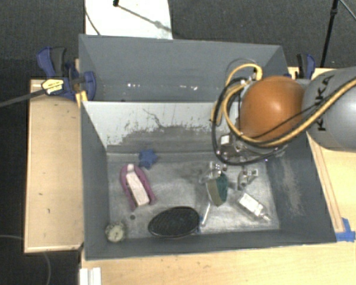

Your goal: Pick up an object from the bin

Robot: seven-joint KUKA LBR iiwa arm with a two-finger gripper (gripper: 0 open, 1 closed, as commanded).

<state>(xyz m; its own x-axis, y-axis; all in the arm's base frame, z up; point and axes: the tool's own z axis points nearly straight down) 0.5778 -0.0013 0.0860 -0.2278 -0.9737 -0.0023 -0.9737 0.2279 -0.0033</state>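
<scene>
Camera view: hand [231, 180] spread over teal piece [218, 189], near bin's right wall [296, 189]; other things leftward.

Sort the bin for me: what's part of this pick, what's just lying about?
Job: gripper, green thing nearest it.
Lying about: white piece, black oval brush, pink-and-white thing, blue scrap, small round thing.

Robot lab: cabled arm [338, 108] over metal bin [166, 70]
</scene>
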